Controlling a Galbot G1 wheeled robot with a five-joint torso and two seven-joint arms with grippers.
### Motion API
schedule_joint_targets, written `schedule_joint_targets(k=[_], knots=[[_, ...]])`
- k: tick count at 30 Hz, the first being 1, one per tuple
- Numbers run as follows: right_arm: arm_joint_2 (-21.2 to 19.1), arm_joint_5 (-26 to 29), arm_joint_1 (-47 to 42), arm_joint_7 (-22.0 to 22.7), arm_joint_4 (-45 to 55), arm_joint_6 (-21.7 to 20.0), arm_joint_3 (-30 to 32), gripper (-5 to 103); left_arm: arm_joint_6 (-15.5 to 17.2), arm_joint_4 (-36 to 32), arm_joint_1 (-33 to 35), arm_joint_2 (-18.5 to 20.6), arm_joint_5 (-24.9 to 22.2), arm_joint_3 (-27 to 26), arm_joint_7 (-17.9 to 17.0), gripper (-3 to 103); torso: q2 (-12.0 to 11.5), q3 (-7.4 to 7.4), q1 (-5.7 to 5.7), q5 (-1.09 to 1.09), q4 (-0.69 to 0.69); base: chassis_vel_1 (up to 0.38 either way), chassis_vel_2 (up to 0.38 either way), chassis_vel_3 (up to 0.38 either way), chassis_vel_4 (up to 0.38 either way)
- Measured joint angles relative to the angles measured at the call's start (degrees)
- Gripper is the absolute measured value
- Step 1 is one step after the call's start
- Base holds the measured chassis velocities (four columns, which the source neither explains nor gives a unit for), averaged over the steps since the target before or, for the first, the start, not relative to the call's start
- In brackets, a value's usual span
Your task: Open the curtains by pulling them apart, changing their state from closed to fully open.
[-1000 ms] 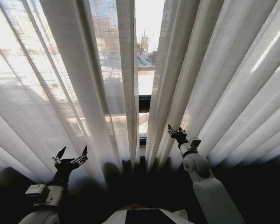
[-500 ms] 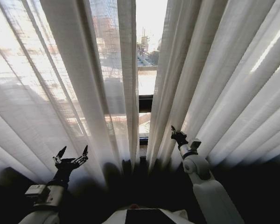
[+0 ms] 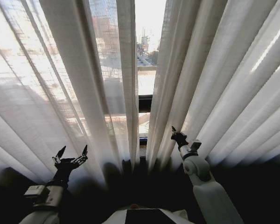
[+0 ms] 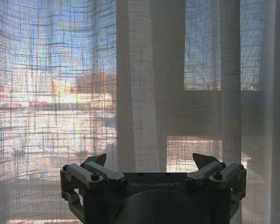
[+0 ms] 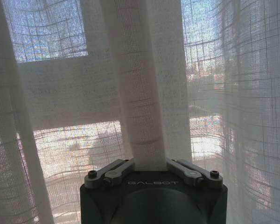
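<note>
2 grippers at work, low before curtains (image 3: 214, 60). Step in hand: right panel gripped, pull pending. Right gripper (image 5: 149, 164) pinched tight on 1 pleat near inner edge. Left gripper (image 3: 71, 156) spread wide, holding nothing, fabric just ahead. Next likely needs left grasp, then outward pulls. Beyond, narrow gap shows window (image 3: 147, 51).

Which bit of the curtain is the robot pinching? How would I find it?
Find the bright gap where the curtains part in the middle. Just to its right hang long white folds; near their bottom, the right tool is shut on one fold. It's the only pleat squeezed between fingers; the left tool is open, holding nothing.
</note>
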Motion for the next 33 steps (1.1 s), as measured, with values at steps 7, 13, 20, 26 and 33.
schedule_joint_targets(k=[7,13,20,26,33], knots=[[-0.05,0.0,0.1,-0.05,-0.07,0.16,-0.05,0,-0.02,0.0,-0.15,-0.09,-0.02,-0.04,0.0,100,0.0,0.0,0.0,0.0,0.0,0.0,0.0,0.0,0.0],[0.14,-0.05,-0.58,-0.08,-0.41,0.2,1.25,0,-0.02,0.0,-0.34,-0.1,-0.05,0.05,0.0,100,0.0,0.0,0.0,0.0,0.01,0.0,0.0,0.0,0.0],[-0.05,-0.92,-3.93,-1.66,-0.52,1.25,3.9,0,0.09,0.0,-0.89,-0.34,-0.09,0.19,0.01,100,0.0,0.0,0.0,0.0,-0.01,0.0,0.0,0.0,0.0],[-0.06,-1.12,-4.57,-1.81,-0.12,1.57,4.7,0,0.21,0.0,-1.34,-0.45,-0.09,0.71,0.01,100,0.0,0.0,0.0,0.0,0.0,0.0,0.0,0.0,0.0],[-0.03,-0.83,-4.09,-1.68,-0.07,1.54,4.61,0,0.23,0.0,-1.31,-0.3,-0.22,0.28,0.01,100,0.0,0.0,0.0,0.0,0.0,0.0,0.0,0.0,0.0]])
